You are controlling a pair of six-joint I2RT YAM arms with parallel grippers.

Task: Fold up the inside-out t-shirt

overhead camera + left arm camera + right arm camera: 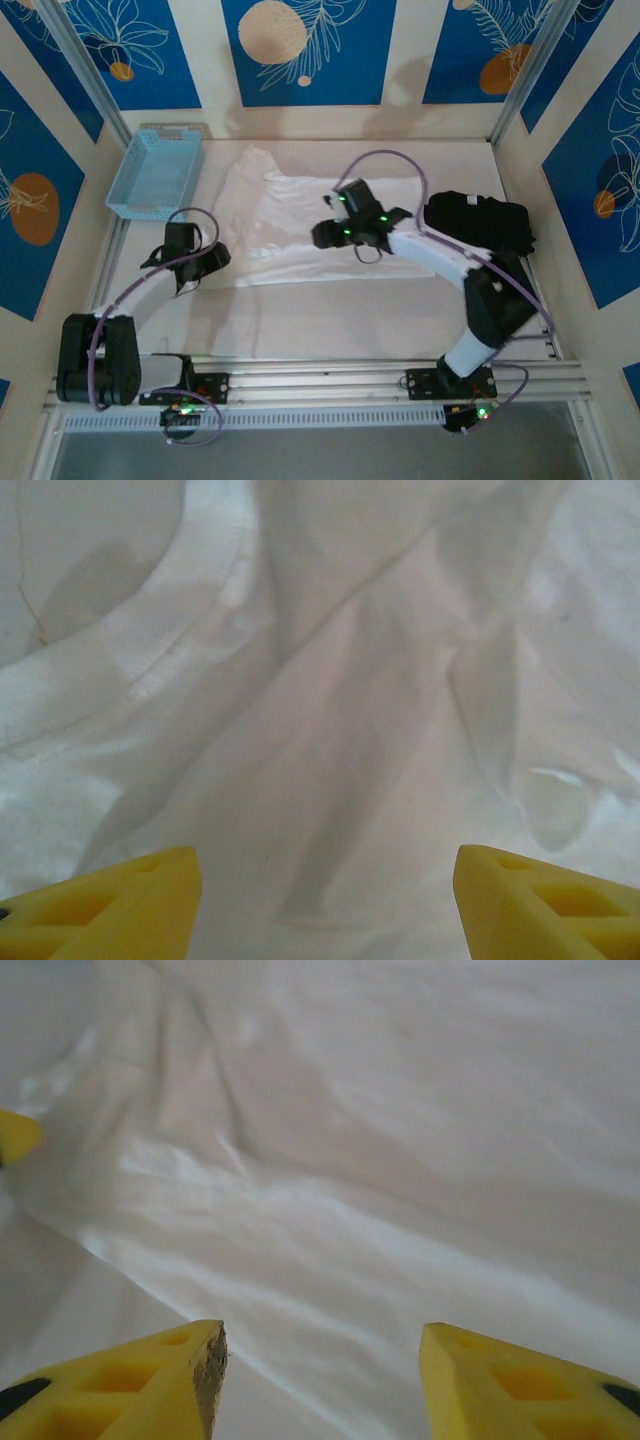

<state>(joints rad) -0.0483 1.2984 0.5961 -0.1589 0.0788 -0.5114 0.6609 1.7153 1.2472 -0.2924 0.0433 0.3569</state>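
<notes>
The shirt (300, 215) lies spread out and wrinkled on the white surface (350, 320), in the middle and toward the far side. One sleeve reaches to the far left, near a light blue basket (155, 172) that stands in the far left corner. A bunched black garment (480, 222) lies at the right, just beside the shirt's right edge; whether the two touch cannot be told.

The left gripper (210, 258) is at the shirt's near left edge, its arm bending up from the near left base. In the left wrist view its yellow fingers (110, 900) stand wide apart, so the jaws are open with nothing between them. Below them the white cloth is rumpled into soft folds, and a stitched seam line curves across the upper left of that view. Whether the fingers touch the cloth cannot be told.

The right gripper (322, 235) is over the middle of the shirt, its arm reaching in from the near right base and passing by the near side of the black garment. In the right wrist view its yellow fingers (130, 1385) are likewise apart, the jaws open and holding nothing. The cloth ahead of them is smoother, with long low creases running across, and an edge of the shirt runs diagonally with bare surface at the lower left.

Green lights glow on the right wrist and at both bases. Blue panels (300, 50) with pale leaf outlines and orange discs stand behind the surface.
</notes>
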